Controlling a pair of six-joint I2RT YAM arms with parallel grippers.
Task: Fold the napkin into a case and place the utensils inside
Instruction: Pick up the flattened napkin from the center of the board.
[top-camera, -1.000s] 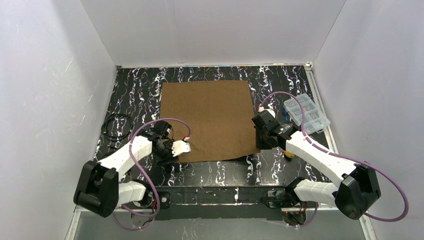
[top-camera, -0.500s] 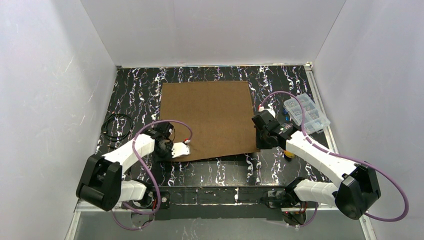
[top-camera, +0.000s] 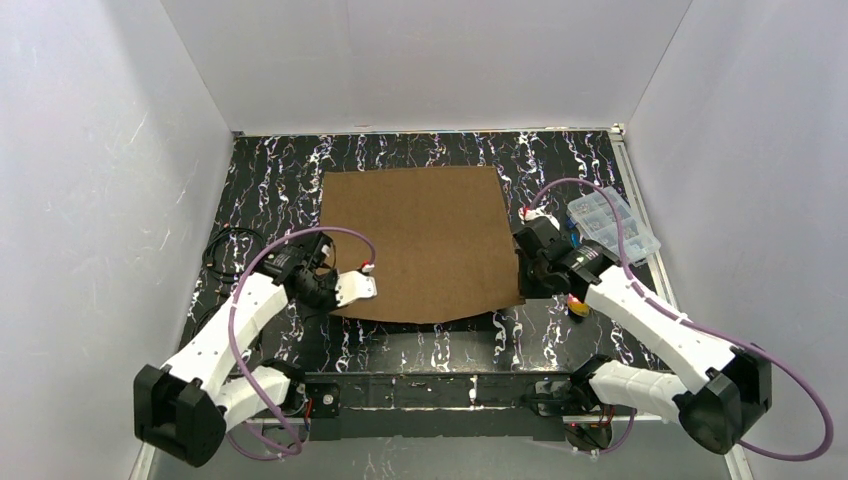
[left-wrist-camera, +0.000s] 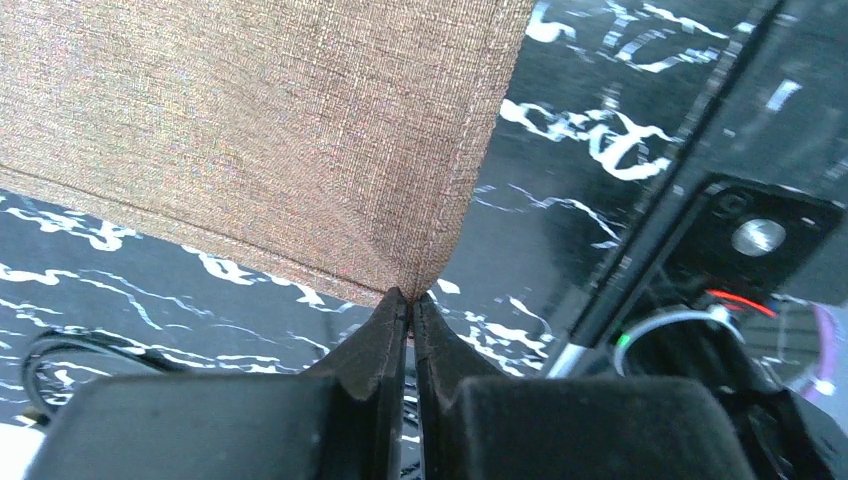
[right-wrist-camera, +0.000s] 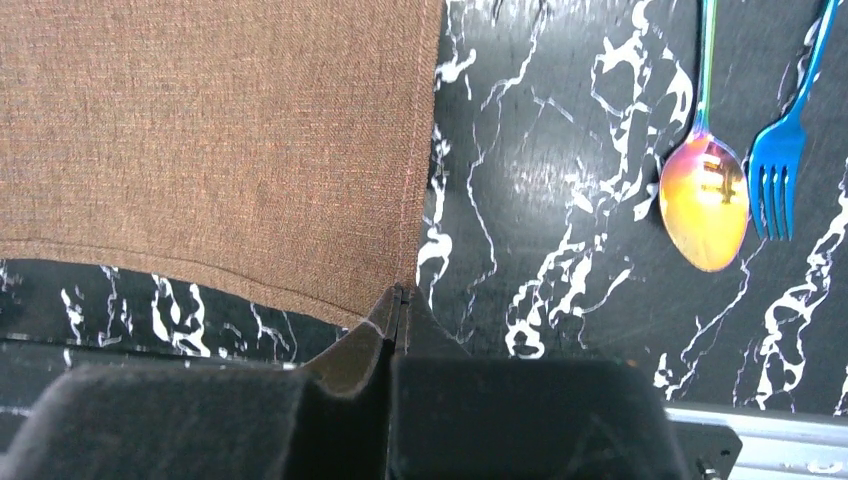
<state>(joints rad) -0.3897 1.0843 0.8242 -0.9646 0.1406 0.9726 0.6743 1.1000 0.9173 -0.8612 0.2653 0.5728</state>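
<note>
The brown napkin (top-camera: 415, 240) lies mostly flat on the marbled black table, its near edge lifted. My left gripper (top-camera: 335, 300) is shut on the napkin's near left corner (left-wrist-camera: 405, 285). My right gripper (top-camera: 520, 290) is shut on the near right corner (right-wrist-camera: 400, 285). Both corners hang a little above the table. In the right wrist view a shiny gold-pink spoon (right-wrist-camera: 705, 195) and a blue fork (right-wrist-camera: 780, 165) lie on the table to the right of the napkin. In the top view the right arm hides most of them. No folded case shows.
A clear plastic compartment box (top-camera: 610, 225) sits at the right edge. A coiled black cable (top-camera: 232, 252) lies at the left. White walls close in the table on three sides. The black base rail (top-camera: 440, 385) runs along the near edge.
Both arms have risen and drawn the napkin a little toward the front, lifting the napkin's near edge off the table. The near corners now hang in the shut grippers.
</note>
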